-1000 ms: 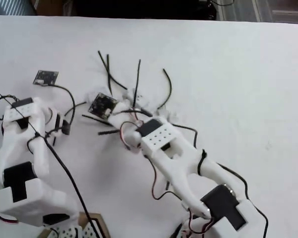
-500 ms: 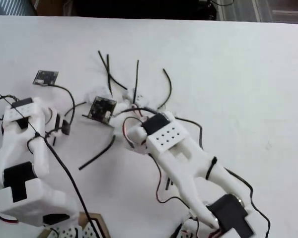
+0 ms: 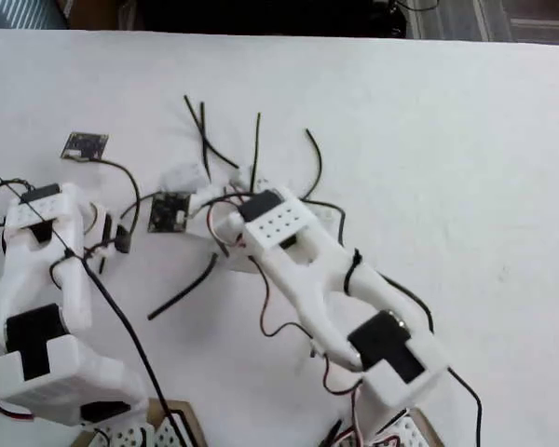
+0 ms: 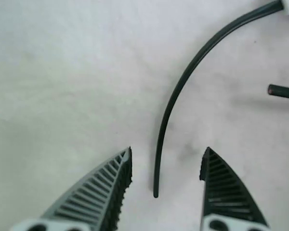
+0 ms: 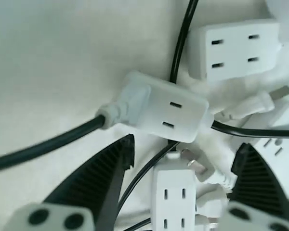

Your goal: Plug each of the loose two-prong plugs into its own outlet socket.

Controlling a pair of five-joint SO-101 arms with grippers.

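My right gripper (image 5: 187, 143) is open above a heap of white sockets and plugs. A single white socket (image 5: 169, 107) on a thick black cord lies just beyond the fingertips. Between the black fingers (image 5: 104, 179) sits a double socket (image 5: 174, 193), with a loose two-prong plug (image 5: 195, 166) against it. Another double socket (image 5: 237, 47) and a second plug (image 5: 260, 100) lie farther off. My left gripper (image 4: 167, 153) is open over bare table, the free end of a thin black cable (image 4: 169, 107) lying between its fingers. In the high view the right arm (image 3: 272, 223) covers much of the heap (image 3: 247, 184).
Several black cables (image 3: 205, 130) fan out beyond the heap. A loose black cable piece (image 3: 183, 287) lies between the arms. The left arm (image 3: 37, 251) stands at the left edge. The table (image 3: 447, 140) is white, with open room to the right.
The right arm has swung left and forward over the heap of sockets. The loose black cable piece slid toward the table's near side. The left arm has kept still.
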